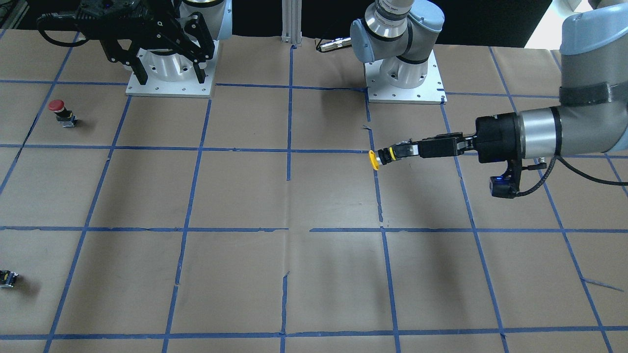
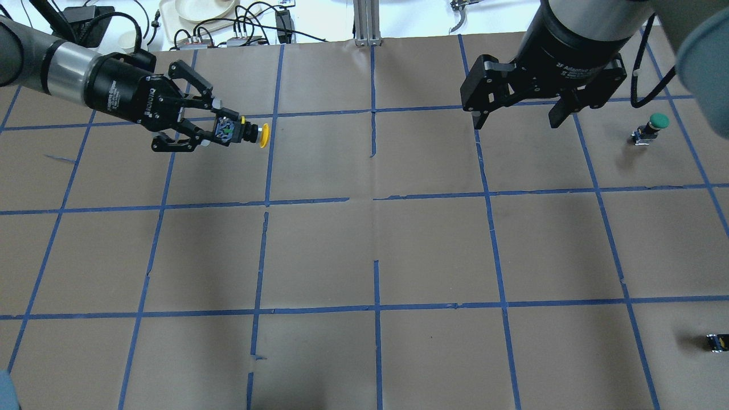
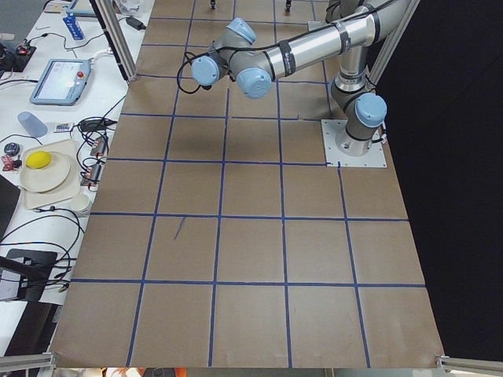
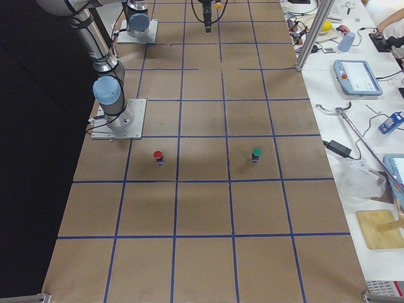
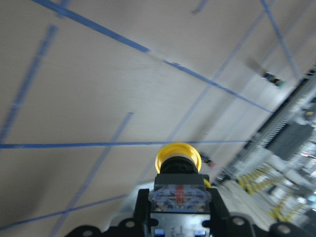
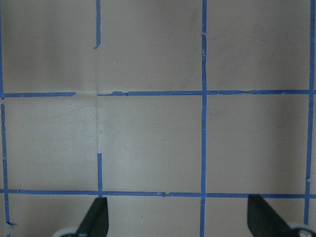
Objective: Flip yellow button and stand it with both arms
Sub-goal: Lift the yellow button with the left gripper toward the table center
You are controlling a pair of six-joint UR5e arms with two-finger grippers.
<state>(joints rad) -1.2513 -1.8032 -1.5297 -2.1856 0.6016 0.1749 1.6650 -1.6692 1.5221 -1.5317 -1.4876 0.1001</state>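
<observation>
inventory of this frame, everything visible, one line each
yellow button: 1, yellow cap, black body; held horizontal above the table in the left end effector.
red button: 1, red cap; upright, robot's right side, nearer the robot.
green button: 1, green cap; upright, robot's right side, farther from the robot.
black-silver part: cut off at the front view's left edge; the green button's base, already counted.
table: 1, brown paper, blue tape grid.
teach pendants: 2, blue-grey, operators' bench.
left end effector: black, shut on the yellow button.
right end effector: black, open, empty.
</observation>
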